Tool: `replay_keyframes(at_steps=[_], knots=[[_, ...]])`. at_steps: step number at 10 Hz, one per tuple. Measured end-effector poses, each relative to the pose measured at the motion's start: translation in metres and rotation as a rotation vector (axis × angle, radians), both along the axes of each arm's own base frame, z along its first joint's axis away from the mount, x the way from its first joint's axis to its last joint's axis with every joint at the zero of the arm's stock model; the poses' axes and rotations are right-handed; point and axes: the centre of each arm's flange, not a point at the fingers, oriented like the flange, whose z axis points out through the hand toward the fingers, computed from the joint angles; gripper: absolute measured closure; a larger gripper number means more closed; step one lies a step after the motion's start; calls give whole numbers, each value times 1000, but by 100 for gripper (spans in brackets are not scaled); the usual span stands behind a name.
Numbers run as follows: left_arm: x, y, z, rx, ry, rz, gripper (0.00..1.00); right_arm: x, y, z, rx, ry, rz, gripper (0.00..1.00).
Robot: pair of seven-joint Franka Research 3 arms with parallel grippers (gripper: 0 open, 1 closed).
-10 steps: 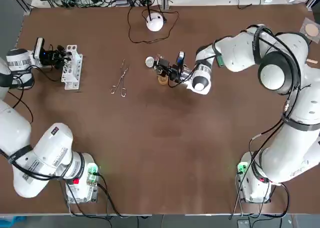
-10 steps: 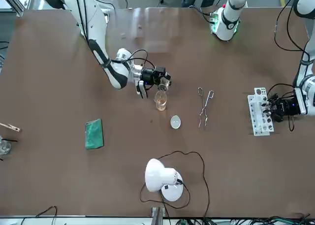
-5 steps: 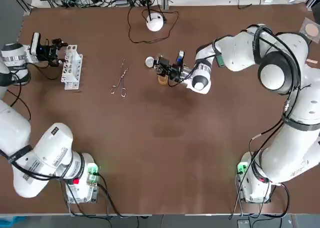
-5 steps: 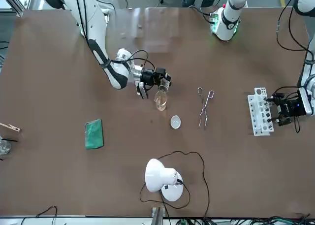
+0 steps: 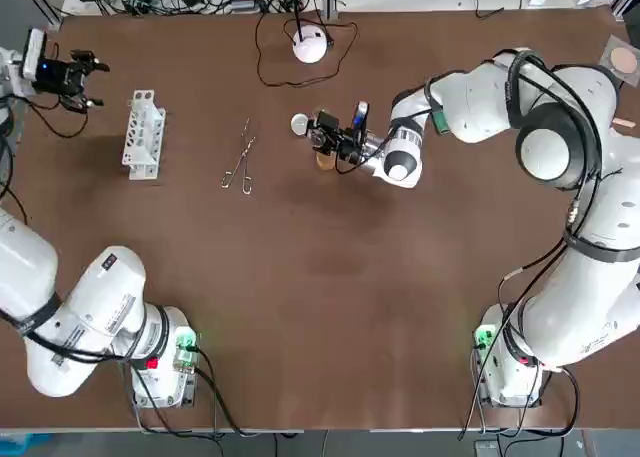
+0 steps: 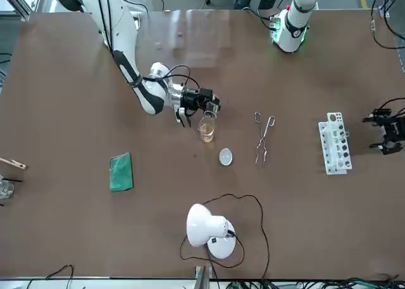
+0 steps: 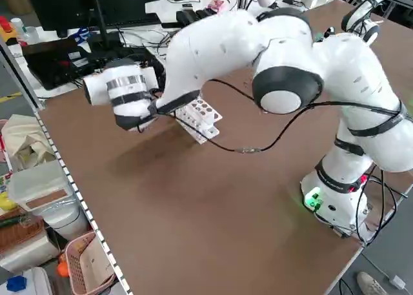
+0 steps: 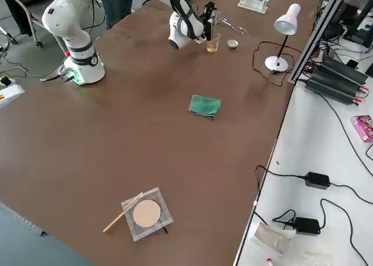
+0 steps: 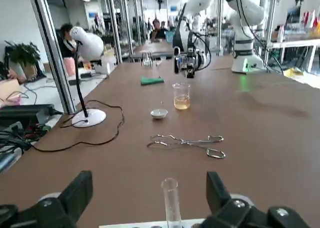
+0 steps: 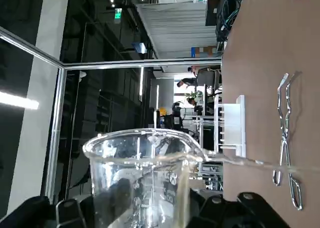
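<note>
Right gripper [image 6: 208, 105] is over mid-worktop [image 5: 330, 297], jaws clamped on a small glass beaker [image 10: 140, 173]. The beaker is tipped onto its side, spout toward the worktop; in the right wrist view a thin clear thread runs from the spout. Directly under it a second beaker [image 6: 206, 133] with amber liquid stands upright on the worktop, close below the held one; cannot tell if they touch. A small white dish [image 6: 225, 155] lies just beside that beaker. Metal tongs [image 5: 240, 158] lie flat between the beakers and the test-tube rack [image 5: 143, 134].

Left gripper [image 5: 89, 77] hovers at the far left corner of the worktop, jaws wide and holding nothing. It is near the white test-tube rack but apart from it. The left wrist view shows one clear test tube [image 9: 170, 200] standing upright in the rack.

White desk lamp [image 5: 310, 43] with a looped black cable stands at the far edge. A green cloth [image 6: 121, 171] lies flat on the robot's right side, well apart from the beakers. A wire gauze square with a round pad [image 8: 145, 213] sits near the right edge.
</note>
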Motion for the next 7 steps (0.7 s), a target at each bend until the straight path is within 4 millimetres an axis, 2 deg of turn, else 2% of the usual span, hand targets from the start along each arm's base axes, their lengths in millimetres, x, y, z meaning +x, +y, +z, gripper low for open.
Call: replay_keyframes(at_steps=[2,3,5,7], knots=[[4,-9,58,102,42,5,0,0,0,0,3,13,1,61],[8,-22,84,161,96,6,0,1,0,0,7,26,3,61],[18,-57,129,274,193,13,0,1,-1,0,14,51,7,61],[30,-95,164,417,291,55,0,2,-1,0,22,82,11,61]])
